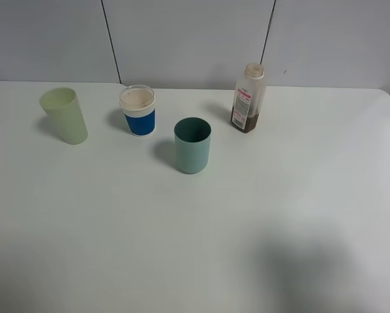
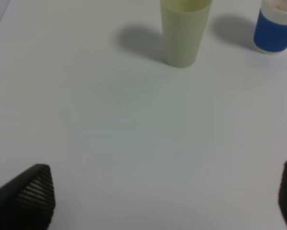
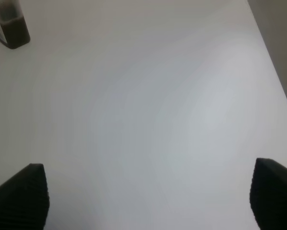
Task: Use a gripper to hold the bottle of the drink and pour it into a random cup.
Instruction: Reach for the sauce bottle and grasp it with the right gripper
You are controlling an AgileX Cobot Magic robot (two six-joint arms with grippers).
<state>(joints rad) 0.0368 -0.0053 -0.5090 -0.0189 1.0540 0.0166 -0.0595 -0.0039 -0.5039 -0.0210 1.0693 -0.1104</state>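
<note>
Task not begun: bottle [image 1: 249, 98] holding brown drink [image 1: 245, 121] stands upright, ungripped, at far side of table [image 1: 182, 248], teal cup [image 1: 192, 145] near; left gripper [image 2: 163, 191] and right gripper [image 3: 150, 191] spread wide, empty.

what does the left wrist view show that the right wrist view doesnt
Only the left wrist view: the pale yellow-green tumbler and the blue-and-white cup. Only the right wrist view: the base of the bottle with the brown drink. Both: the bare white table and an open, empty hand, the left hand and the right hand.
</note>
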